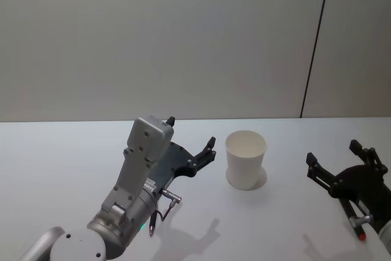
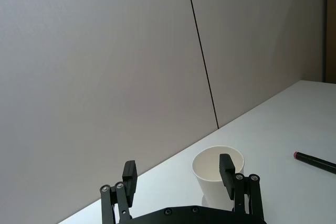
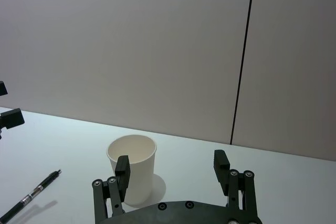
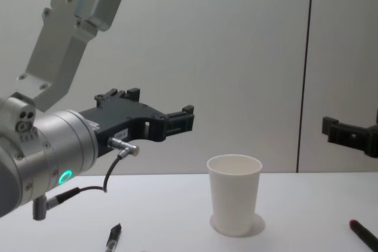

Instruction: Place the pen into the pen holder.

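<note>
Left gripper: raised in the air over the white table, higher than the cup's rim in the chest view, both black fingers spread wide apart with nothing between them. Ahead of it and to its right stands the pen holder, a plain white tapered paper cup with a rolled rim, upright on the table and clear of the fingers; in the head view the nearer fingertip is close beside the cup but not touching it. Below this gripper, back toward the robot under the left wrist, a black-and-silver pen lies flat on the table, well apart from the cup and touched by nothing. Right gripper: also held off the table, to the right of the pen holder with open table between them, fingers parted and gripping nothing; the cup sits ahead of it and to its left in its own wrist view. Below it, back toward the robot, a dark red-ended pen lies flat on the table, apart from the cup. The pen holder stands between the two grippers, nearer the left one. Beyond both grippers, a grey panelled wall with one dark vertical seam.
</note>
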